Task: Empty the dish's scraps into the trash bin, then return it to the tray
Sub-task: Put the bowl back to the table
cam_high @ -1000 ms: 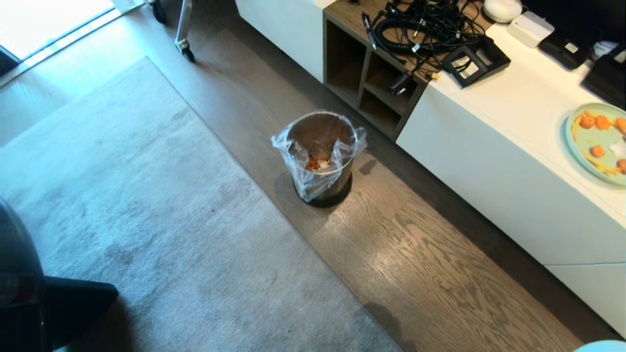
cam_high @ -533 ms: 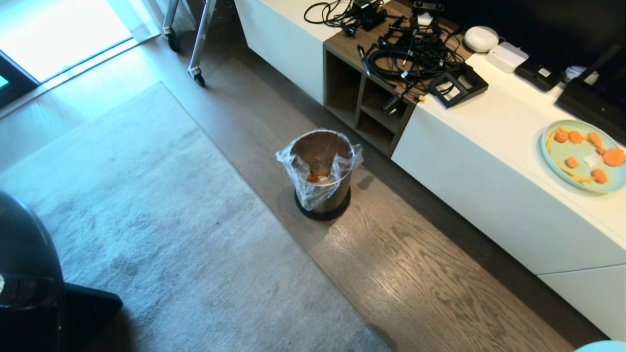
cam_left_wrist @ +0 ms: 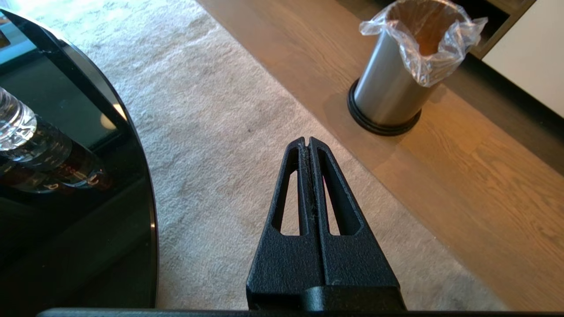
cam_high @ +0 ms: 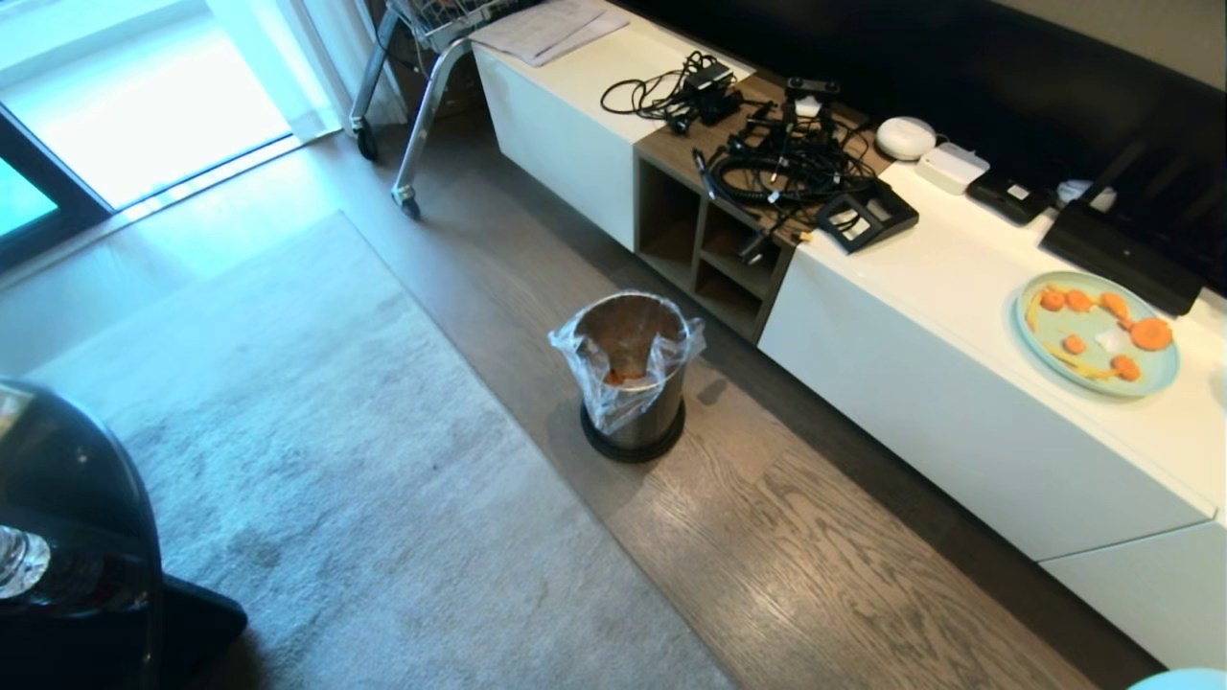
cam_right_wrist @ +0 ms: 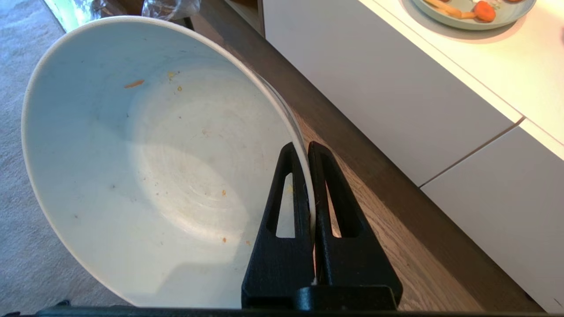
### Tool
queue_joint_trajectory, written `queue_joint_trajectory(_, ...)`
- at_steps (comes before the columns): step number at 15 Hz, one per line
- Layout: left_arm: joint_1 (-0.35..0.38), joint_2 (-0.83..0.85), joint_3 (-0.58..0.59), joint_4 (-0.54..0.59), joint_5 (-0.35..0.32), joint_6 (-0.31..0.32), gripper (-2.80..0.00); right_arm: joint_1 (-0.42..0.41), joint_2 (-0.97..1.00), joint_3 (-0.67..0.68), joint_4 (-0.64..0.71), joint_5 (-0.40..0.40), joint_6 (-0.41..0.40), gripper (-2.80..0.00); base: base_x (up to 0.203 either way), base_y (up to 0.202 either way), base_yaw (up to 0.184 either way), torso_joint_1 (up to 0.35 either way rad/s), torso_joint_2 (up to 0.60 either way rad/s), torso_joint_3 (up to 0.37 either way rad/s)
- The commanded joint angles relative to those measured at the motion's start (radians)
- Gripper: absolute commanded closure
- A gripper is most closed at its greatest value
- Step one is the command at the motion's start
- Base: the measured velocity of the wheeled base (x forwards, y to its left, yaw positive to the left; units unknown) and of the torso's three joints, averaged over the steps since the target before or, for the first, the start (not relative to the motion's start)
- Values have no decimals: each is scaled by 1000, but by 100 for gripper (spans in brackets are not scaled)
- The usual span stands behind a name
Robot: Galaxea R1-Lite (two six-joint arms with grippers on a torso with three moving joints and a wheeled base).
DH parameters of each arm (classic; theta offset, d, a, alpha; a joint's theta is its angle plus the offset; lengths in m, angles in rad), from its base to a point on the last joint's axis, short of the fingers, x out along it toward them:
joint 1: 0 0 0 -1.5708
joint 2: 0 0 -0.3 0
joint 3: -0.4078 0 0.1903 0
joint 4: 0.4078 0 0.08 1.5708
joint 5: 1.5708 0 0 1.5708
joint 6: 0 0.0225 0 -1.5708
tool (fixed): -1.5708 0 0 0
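Returning the emptied dish: tray still to be found

Carrying is under way: the dish (cam_right_wrist: 145,163) is pinched at its rim by the right gripper (cam_right_wrist: 307,149), held about level, with only crumbs left inside. The scraps (cam_high: 613,376) are seen in the trash bin (cam_high: 633,379), at about six o'clock from the cubby shelf (cam_high: 705,244). The left gripper (cam_left_wrist: 307,143) is clenched on nothing above the rug (cam_left_wrist: 229,145). No tray is in view, so the dumping step is judged done; a turn toward the round table (cam_high: 67,537) at eight o'clock of the bin is called for.
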Motion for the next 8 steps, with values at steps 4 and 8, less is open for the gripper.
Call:
queue_joint_trajectory(4,0,0,0,-1,0,0,0,0,2,-1,0,0,-1,0,0,0,0,3,2,203)
queue_joint_trajectory(8,0,0,0,-1,0,0,0,0,2,0,0,0,-1,0,0,0,0,3,2,201)
